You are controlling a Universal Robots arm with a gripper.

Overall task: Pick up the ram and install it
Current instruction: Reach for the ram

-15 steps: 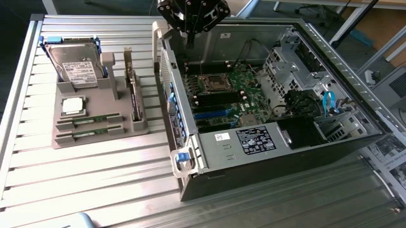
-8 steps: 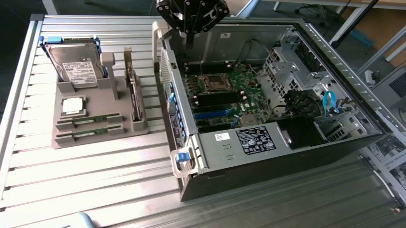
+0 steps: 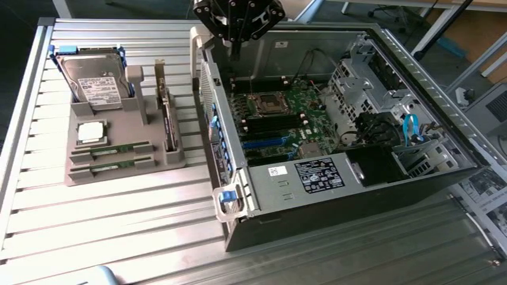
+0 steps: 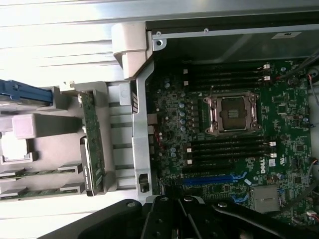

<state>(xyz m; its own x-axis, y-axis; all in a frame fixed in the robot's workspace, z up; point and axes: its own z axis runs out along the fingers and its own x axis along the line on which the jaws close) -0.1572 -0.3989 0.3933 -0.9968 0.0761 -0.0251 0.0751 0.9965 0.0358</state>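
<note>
**Item:** gripper (image 3: 236, 27), 1 unit.
**Colour:** black throughout and glossy, with pale highlights along the edges.
**Form, exterior view:** a rounded housing at 12 o'clock of the frame. Thin straight struts with lighter rims cross it. 1 slim dark stem leaves the housing toward 6 o'clock.
**Form, wrist view:** the gripper (image 4: 182, 219) appears as a broad black casing with smooth edges. Angular, link-like sections meet at narrow seams in the middle. Rounded shoulders spread out to both sides.
**Screws, markings, cables:** round screw heads on the black links in both views; for markings and cables, too dark to tell.
</note>
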